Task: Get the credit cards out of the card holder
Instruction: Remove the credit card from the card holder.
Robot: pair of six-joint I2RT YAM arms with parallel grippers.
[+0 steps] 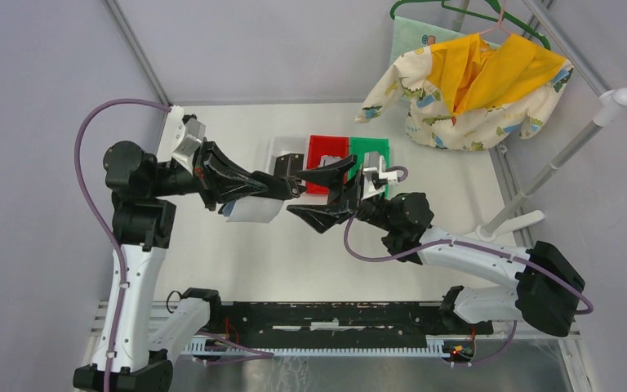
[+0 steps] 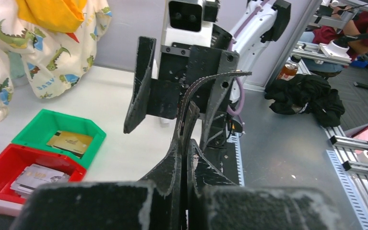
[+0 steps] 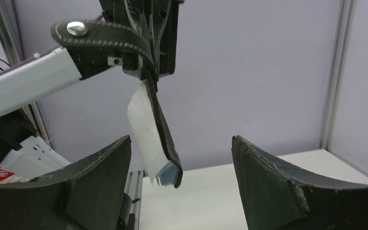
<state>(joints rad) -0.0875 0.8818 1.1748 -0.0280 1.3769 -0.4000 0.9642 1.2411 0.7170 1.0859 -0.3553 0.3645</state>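
My left gripper (image 2: 187, 143) is shut on the card holder (image 3: 159, 120), a thin black folding wallet held in the air. In the right wrist view it hangs down with a pale inner leaf spread off its black cover and a snap tab (image 3: 100, 33) out to one side. My right gripper (image 3: 181, 140) stands open with a finger on each side of the holder's lower end, touching nothing. One tan-gold credit card (image 2: 69, 141) lies in the green bin (image 2: 38, 122). Silvery-grey cards (image 2: 36, 177) lie in the red bin (image 2: 0, 158).
White bin (image 1: 276, 149), red bin (image 1: 327, 145) and green bin (image 1: 371, 148) stand in a row behind the grippers. A dinosaur-print garment with yellow lining (image 1: 473, 77) hangs on a rack (image 1: 612, 106) at the back right. Black cloth (image 2: 306, 96) lies beyond the table.
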